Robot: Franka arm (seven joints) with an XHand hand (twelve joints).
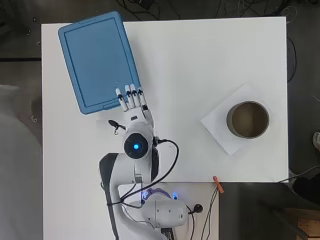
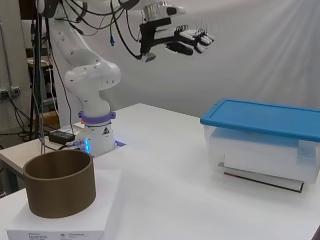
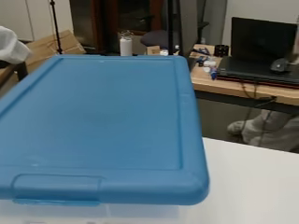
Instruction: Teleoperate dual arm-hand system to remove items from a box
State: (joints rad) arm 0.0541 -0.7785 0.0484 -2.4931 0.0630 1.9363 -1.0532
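A clear plastic box (image 2: 262, 157) with a blue lid (image 1: 97, 61) stands at the table's far left corner; the lid is shut on it. In the side view the box rests on a flat dark-edged slab (image 2: 265, 181), and white contents show dimly through its wall. My hand (image 1: 132, 102) hovers high above the table, fingers straight and spread, their tips over the lid's near edge in the overhead view. The side view shows the hand (image 2: 187, 41) well above and short of the box, holding nothing. The wrist view is filled by the blue lid (image 3: 98, 121) and its front latch tab (image 3: 56, 184).
A brown round pot (image 1: 248, 119) stands on a flat white box (image 1: 220, 127) at the table's right side. An orange clip (image 1: 218, 184) sits at the near table edge. Cables trail round the arm's base (image 1: 162, 212).
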